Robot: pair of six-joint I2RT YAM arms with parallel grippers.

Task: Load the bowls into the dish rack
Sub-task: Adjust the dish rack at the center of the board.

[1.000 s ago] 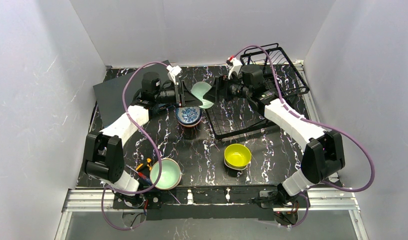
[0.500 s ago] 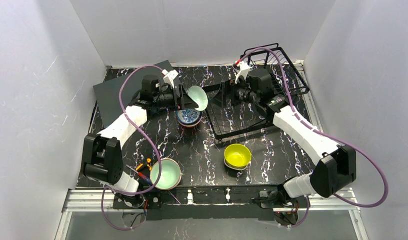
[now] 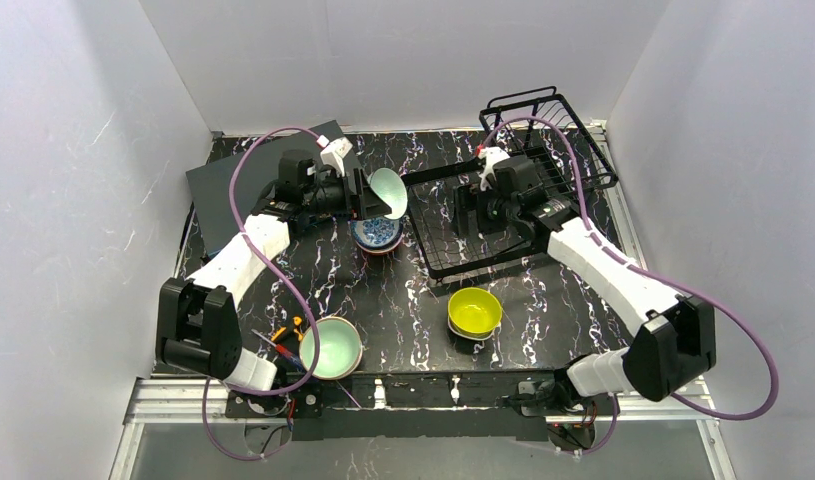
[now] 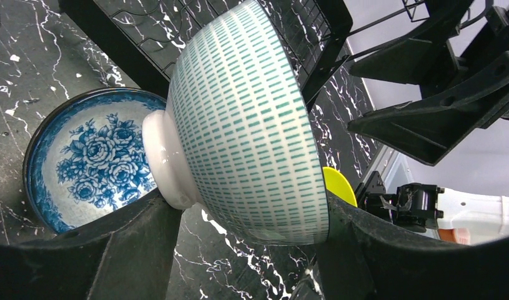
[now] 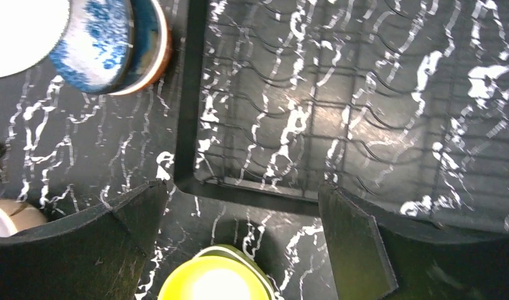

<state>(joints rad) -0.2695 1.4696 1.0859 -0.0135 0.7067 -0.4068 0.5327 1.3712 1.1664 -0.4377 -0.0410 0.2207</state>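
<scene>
My left gripper point(image 3: 375, 196) is shut on a mint-green bowl point(image 3: 390, 192) and holds it on its side above the blue-and-white patterned bowl point(image 3: 376, 235). In the left wrist view the held bowl point(image 4: 245, 119) shows a white outside with green dashes, pinched at foot and rim by the gripper point(image 4: 248, 206). My right gripper point(image 3: 473, 215) is open and empty over the flat part of the black dish rack point(image 3: 453, 262). Its wrist view shows the gripper point(image 5: 239, 190) above the rack's near frame point(image 5: 252, 190) and the yellow bowl point(image 5: 214, 281). The yellow bowl point(image 3: 474, 311) sits in front of the rack.
A second mint-green bowl point(image 3: 331, 347) with a beige outside sits near the left arm's base, beside small orange bits point(image 3: 288, 331). A dark grey flat box point(image 3: 238, 195) lies at the back left. The rack's wire basket point(image 3: 548, 130) stands at the back right. White walls surround the table.
My right gripper has drawn back from the held bowl to the right and tipped down over the rack. My left gripper has kept the mint-green bowl and shifted slightly left.
</scene>
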